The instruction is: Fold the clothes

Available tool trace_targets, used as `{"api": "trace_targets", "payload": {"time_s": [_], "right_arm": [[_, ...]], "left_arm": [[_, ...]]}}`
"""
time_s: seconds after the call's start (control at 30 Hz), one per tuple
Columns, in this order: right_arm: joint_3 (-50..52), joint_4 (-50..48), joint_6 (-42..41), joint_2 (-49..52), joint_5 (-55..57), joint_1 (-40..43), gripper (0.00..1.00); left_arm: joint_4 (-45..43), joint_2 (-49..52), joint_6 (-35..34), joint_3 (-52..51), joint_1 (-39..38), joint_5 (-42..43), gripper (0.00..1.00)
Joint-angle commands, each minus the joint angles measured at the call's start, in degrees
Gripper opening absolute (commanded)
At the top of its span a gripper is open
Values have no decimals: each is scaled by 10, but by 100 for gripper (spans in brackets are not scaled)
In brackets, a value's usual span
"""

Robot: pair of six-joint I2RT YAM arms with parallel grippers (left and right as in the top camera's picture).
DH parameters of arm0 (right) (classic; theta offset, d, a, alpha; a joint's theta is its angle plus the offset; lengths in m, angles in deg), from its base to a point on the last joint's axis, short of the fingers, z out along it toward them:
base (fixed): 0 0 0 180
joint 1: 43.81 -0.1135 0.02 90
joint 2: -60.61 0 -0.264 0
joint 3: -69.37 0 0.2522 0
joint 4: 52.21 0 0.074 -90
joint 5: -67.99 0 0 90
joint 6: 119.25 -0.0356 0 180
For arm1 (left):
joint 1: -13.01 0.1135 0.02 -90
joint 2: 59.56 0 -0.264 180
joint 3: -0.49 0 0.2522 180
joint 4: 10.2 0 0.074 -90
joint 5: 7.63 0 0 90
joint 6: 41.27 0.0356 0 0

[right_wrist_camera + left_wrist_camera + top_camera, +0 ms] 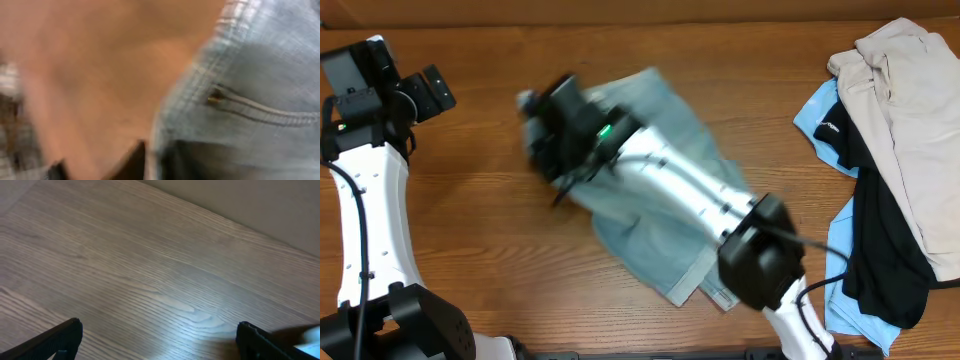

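Overhead, mid-table: faded light-blue denim knee-length shorts (665, 105) lying rumpled on brown wooden table (470, 230), partly under right arm (690, 190). Right gripper (545, 130) blurred at shorts' left edge; slightly parted, cannot tell whether gripping cloth. Left gripper (159, 325) far left, spread wide, holding nothing, well apart from shorts. Beige trousers (910, 100), black shirt (880, 260), sky-blue shirt (817, 120) heaped at right edge.

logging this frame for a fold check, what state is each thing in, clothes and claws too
denim shorts: rumpled on the table, not neatly folded, partly under the right arm
left claw: open, empty, above bare wood
right claw: blurred at the shorts' edge, slightly open
beige trousers: unfolded, heaped topmost at the right edge
black shirt: crumpled beneath the trousers
sky-blue shirt: crumpled, under both
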Motion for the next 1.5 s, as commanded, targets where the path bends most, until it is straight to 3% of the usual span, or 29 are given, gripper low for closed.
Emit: {"api": "trace_targets", "payload": {"time_s": [0.0,0.17,0.4,0.6,0.73,0.9,1.13,1.33,1.47], "right_arm": [[-14,-5,-8,-9,11,-55,54],[-15,13,-8,-19,67,-67,75],[-15,80,-13,-52,66,50,79],[-13,233,-87,-53,66,178,81],[1,332,-88,-53,77,236,76],[73,341,-88,-53,78,256,76],[191,272,-127,-53,40,246,72],[256,213,-179,-53,26,240,67],[284,158,-214,-52,26,235,53]], "left_arm": [[0,2,14,16,5,-4,100],[1,2,13,16,5,-3,100],[2,2,16,16,3,2,100],[2,9,69,16,-31,90,100],[8,32,116,16,-84,96,100],[16,87,205,16,-155,108,100],[46,170,296,16,-221,126,100],[62,215,329,16,-249,126,96],[74,239,333,16,-255,91,92]]}}
